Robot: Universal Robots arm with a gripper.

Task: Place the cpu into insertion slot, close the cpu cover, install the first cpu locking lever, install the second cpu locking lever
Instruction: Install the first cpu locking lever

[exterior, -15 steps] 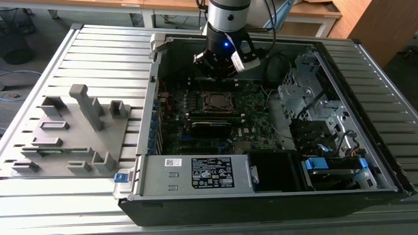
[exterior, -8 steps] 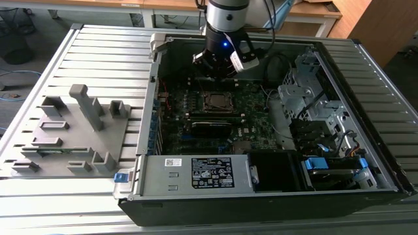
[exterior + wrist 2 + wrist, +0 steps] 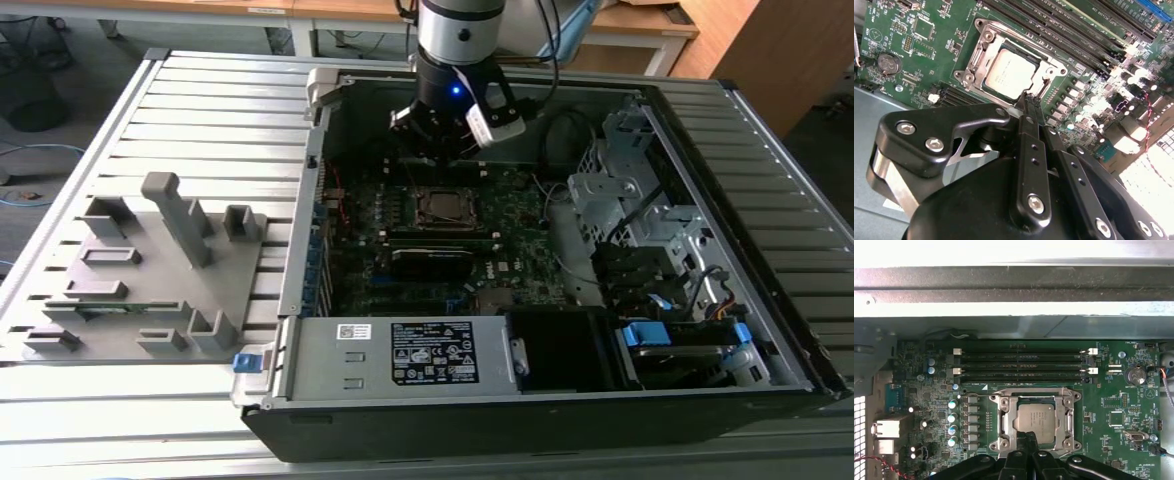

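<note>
- In the exterior view, the arm's gripper (image 3: 438,150) hangs inside the open computer case (image 3: 400,360), in the upper middle of the frame. It is right above the socket (image 3: 419,210) on the green board.
- The case lies on a slatted table (image 3: 200,100). A grey holder tray (image 3: 147,300) sits well apart at the exterior view's left.
- From here the arm's body hides the jaws. What lies in the socket is too small to tell.
- In the second wrist view, the chip (image 3: 1010,74) sits square in the socket (image 3: 985,35), its pale metal top facing up.
- The silver cover (image 3: 1046,75) looks to lie flat around the chip, which shows through its window. By my reckoning the chip is placed and the cover is down.
- The gripper (image 3: 1027,100) has its jaws pressed together with nothing visible between them. The tip is at the socket's near edge, touching it or just above; I cannot tell which.
- The gripper's black body blocks the board below that edge. A round coin battery (image 3: 889,62) sits off to one side.
- In the first wrist view, the chip (image 3: 1036,421) is again in the socket (image 3: 995,399), with the cover (image 3: 1008,417) framing it.
- The gripper (image 3: 1027,436) has its closed jaws meeting at the socket's edge. The long black memory slots (image 3: 1021,365) lie beyond the socket.
- Whether either locking lever is latched I cannot make out, so that part of the job looks unfinished or at best unconfirmed.
- The middle of the socket's near edge is covered by the jaws.
</note>
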